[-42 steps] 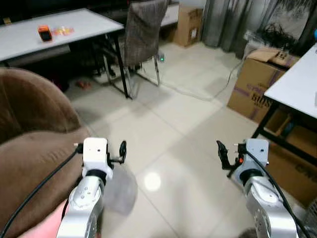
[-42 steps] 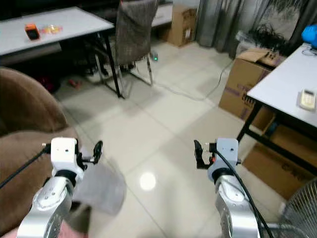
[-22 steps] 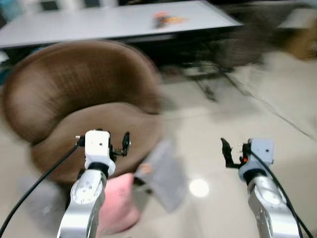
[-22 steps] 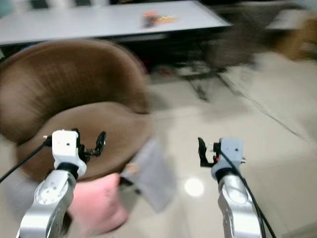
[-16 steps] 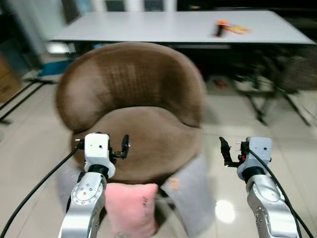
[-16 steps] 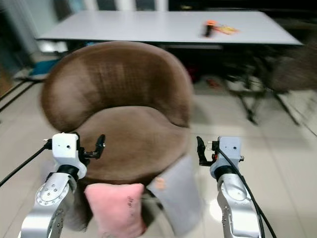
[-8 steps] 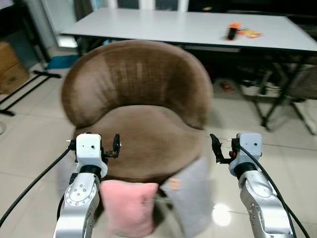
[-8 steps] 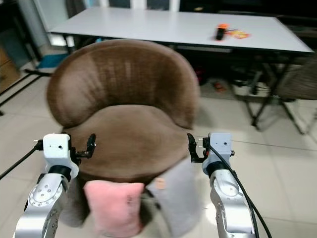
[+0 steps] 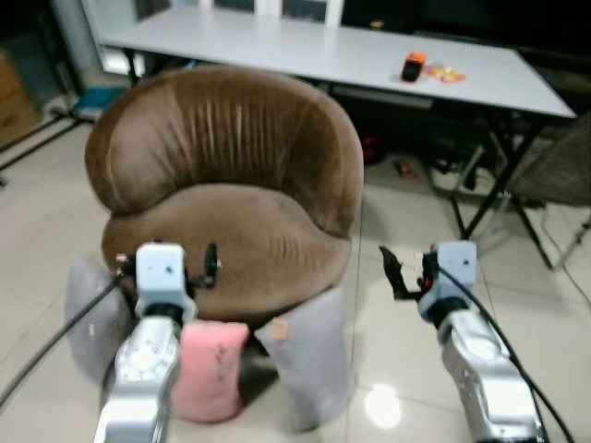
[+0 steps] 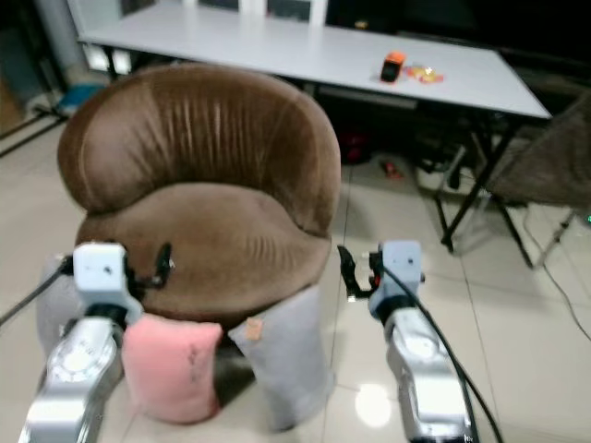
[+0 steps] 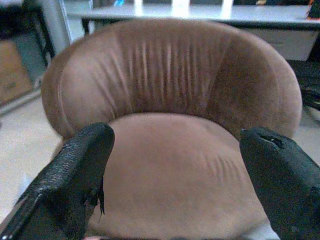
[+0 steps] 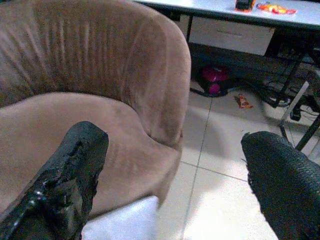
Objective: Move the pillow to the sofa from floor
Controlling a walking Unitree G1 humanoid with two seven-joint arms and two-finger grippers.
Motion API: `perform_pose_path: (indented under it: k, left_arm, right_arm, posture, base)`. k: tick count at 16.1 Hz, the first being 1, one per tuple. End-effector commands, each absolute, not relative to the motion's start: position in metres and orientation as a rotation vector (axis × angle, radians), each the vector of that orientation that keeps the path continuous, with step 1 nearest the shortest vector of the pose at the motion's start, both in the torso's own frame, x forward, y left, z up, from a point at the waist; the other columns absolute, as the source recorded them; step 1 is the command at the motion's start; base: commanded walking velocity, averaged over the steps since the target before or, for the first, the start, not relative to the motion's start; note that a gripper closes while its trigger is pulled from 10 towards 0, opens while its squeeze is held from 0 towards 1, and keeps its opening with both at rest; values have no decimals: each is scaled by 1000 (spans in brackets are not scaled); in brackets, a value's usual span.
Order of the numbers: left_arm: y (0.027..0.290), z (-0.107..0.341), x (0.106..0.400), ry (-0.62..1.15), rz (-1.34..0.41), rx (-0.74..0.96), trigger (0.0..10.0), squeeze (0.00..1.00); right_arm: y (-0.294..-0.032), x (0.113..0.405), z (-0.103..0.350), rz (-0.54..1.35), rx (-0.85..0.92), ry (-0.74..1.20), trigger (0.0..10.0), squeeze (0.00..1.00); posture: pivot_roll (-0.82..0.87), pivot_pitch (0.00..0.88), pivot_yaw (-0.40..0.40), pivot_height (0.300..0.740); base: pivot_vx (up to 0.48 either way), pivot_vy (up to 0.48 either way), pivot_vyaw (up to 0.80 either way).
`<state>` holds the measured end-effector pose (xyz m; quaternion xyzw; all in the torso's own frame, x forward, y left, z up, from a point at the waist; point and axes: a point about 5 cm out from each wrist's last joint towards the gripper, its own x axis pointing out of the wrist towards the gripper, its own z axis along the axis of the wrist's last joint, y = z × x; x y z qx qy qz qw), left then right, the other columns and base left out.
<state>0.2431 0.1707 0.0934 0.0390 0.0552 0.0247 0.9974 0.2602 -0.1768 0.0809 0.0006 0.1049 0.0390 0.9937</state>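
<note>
At the far left, a grey pillow (image 9: pixel 88 314) leans against the lower side of the brown sofa (image 9: pixel 231 185), resting on the tiled floor (image 9: pixel 517 305). The left gripper (image 9: pixel 205 268) hovers in front of the sofa's seat, its jaws released and holding nothing; in the left wrist view the two black fingers (image 11: pixel 75 175) stand wide apart with the seat cushion between them. Directly below that gripper, the pink pillow (image 9: pixel 208 369) stands upright on the floor, propped against the front of the sofa and partly hidden by the silver left arm. Just beside it on the right, another grey pillow (image 9: pixel 309 355) with a small tan tag leans against the sofa's front corner, touching or nearly touching the pink pillow. The right gripper (image 9: pixel 392 274) hangs to the right of the sofa's front edge, above the floor, jaws likewise spread and empty; both grippers are above the pillows, apart from them. Behind the sofa runs a long white counter (image 9: pixel 277 41) carrying a small orange object (image 9: pixel 413 65). A chair (image 9: pixel 554 175) stands at the far right.
</note>
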Motion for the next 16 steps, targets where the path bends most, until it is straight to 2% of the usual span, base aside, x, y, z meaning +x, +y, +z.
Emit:
perform_pose_path:
  k: [1, 4, 6, 10, 15, 16]
  left_arm:
    - [171, 95, 243, 97, 56, 89, 10000, 0]
    - [172, 95, 242, 100, 50, 94, 10000, 0]
    - [173, 96, 244, 91, 48, 100, 10000, 0]
    - [170, 93, 243, 103, 23, 96, 10000, 0]
    - [168, 90, 238, 97, -21, 69, 10000, 0]
    - [168, 90, 237, 93, -29, 71, 10000, 0]
  right_arm:
    - [-177, 264, 86, 79, 4, 188, 10000, 0]
    - [-177, 265, 86, 66, 5, 185, 10000, 0]
    - [-180, 263, 84, 23, 20, 197, 10000, 0]
    - [-191, 254, 78, -47, 72, 239, 10000, 0]
    - [-188, 249, 82, 1, 0, 202, 10000, 0]
    - [-186, 249, 83, 15, 17, 197, 10000, 0]
  posture:
    - [-71, 0, -25, 740]
    - [-66, 0, -21, 740]
    - [-67, 0, -18, 740]
    - [-75, 0, -8, 740]
    - [-80, 0, -2, 740]
    - [-81, 0, -2, 740]
  base:
    - [0, -480, 800]
    - [0, -480, 800]
    - [0, -480, 0]
    - [0, 0, 0]
    - [54, 0, 0]
    - [292, 0, 800]
